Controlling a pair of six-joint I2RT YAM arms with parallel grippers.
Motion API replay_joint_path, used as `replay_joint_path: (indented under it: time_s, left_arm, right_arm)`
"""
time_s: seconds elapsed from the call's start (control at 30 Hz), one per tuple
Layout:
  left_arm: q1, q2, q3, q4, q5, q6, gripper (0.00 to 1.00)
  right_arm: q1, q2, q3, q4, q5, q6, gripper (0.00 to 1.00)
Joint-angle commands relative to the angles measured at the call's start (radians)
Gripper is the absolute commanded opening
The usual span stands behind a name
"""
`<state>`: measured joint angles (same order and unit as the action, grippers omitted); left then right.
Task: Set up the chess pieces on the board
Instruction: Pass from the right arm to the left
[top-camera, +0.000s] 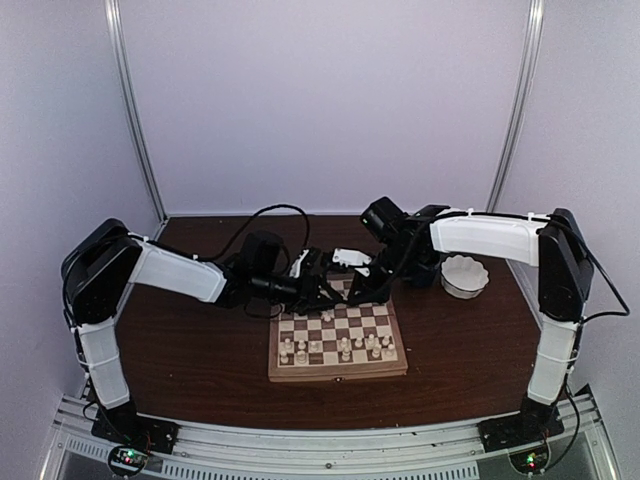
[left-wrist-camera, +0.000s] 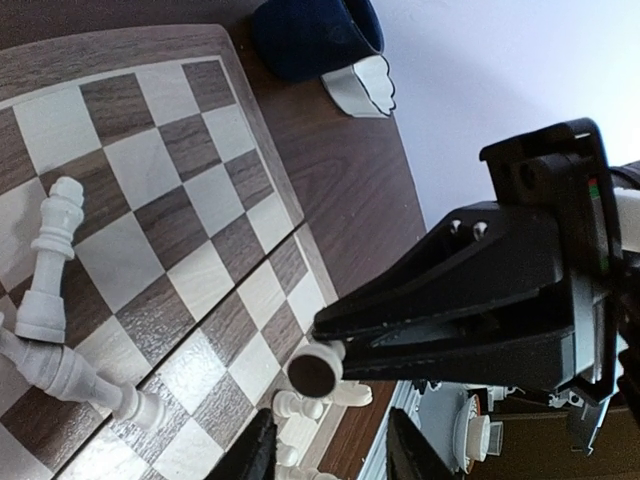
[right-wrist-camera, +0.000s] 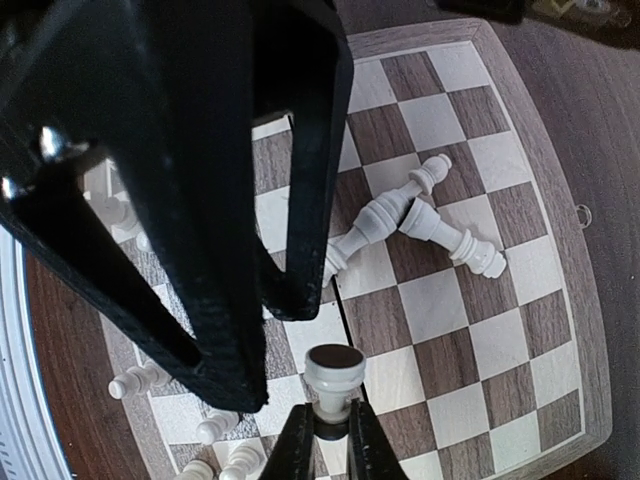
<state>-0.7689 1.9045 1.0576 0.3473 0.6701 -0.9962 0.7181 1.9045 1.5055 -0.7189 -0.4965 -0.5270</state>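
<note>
The board (top-camera: 335, 372) lies at the table's centre, with several cream chess pieces (top-camera: 343, 347) standing on its near rows. Both grippers hover over its far edge, tips close together. My right gripper (right-wrist-camera: 330, 438) is shut on the stem of one chess piece (right-wrist-camera: 335, 372), whose dark felt base faces the camera. In the left wrist view the same piece (left-wrist-camera: 312, 368) sits at the tip of the right gripper's black fingers (left-wrist-camera: 470, 325). My left gripper (left-wrist-camera: 332, 448) is open, with nothing between its fingers. Two pieces (right-wrist-camera: 400, 215) lie toppled on the far squares.
A white scalloped bowl (top-camera: 465, 275) stands on the brown table right of the board, under the right arm. The left gripper's black fingers (right-wrist-camera: 200, 200) fill the upper left of the right wrist view. Pale walls enclose the table.
</note>
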Motion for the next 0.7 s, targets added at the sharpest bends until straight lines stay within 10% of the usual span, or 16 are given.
replay_joint_path:
  time_s: [0.0, 0.67]
  left_arm:
    - [-0.01, 0.032, 0.043, 0.033, 0.029, -0.021, 0.37]
    - [-0.012, 0.057, 0.058, 0.09, 0.055, -0.054, 0.19]
  right_arm:
    - [0.006, -0.046, -0.006, -0.015, -0.034, 0.003, 0.09]
    - [0.016, -0.051, -0.011, -0.04, -0.086, -0.022, 0.1]
